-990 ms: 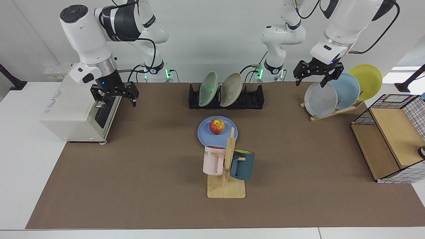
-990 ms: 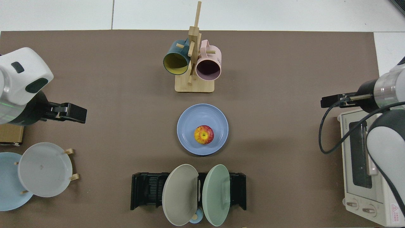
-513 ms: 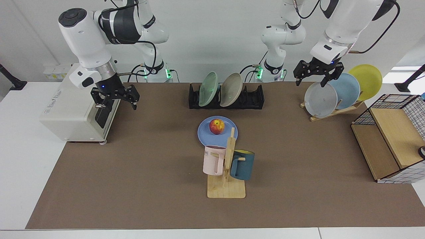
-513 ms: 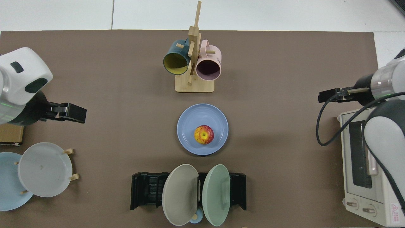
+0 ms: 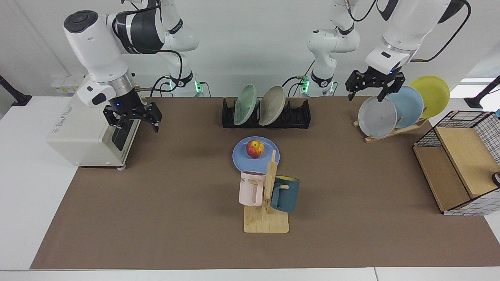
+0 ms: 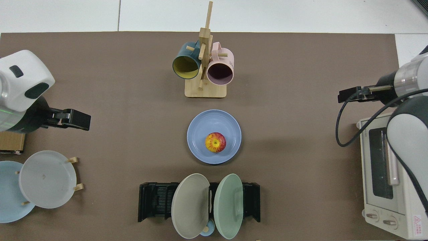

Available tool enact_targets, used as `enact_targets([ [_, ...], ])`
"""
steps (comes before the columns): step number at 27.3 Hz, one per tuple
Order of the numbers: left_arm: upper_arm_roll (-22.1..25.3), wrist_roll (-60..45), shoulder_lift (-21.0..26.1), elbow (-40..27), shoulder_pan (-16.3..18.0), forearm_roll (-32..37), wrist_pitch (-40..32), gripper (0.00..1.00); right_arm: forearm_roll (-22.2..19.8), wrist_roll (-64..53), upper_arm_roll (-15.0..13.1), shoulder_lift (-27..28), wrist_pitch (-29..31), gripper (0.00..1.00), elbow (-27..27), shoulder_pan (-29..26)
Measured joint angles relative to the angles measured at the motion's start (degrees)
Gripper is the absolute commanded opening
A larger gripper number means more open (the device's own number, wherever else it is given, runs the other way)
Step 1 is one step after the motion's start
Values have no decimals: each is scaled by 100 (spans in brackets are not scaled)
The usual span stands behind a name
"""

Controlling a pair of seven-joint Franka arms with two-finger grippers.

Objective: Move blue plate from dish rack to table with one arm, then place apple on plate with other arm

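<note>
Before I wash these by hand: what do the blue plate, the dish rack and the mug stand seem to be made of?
Blue plate: matte, no glare, likely plastic or matte ceramic. Dish rack: black moulded slots, probably plastic. Mug stand: pale grained board and pegs, looks like bamboo or light wood.

six plates (image 6: 214,136), two mugs (image 6: 220,68), one apple (image 6: 215,142)

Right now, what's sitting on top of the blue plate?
Only the apple rests on the blue plate, a little off centre. In the facing view the mug tree covers the plate's near rim; the top view shows nothing else there.
</note>
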Motion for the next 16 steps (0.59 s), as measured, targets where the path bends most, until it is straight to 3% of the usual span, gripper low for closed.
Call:
enact_targets([
  [16, 0, 0, -8, 0, 0, 0, 0, 100, -1, -60, 14, -2, -162, 100, 13, -188],
])
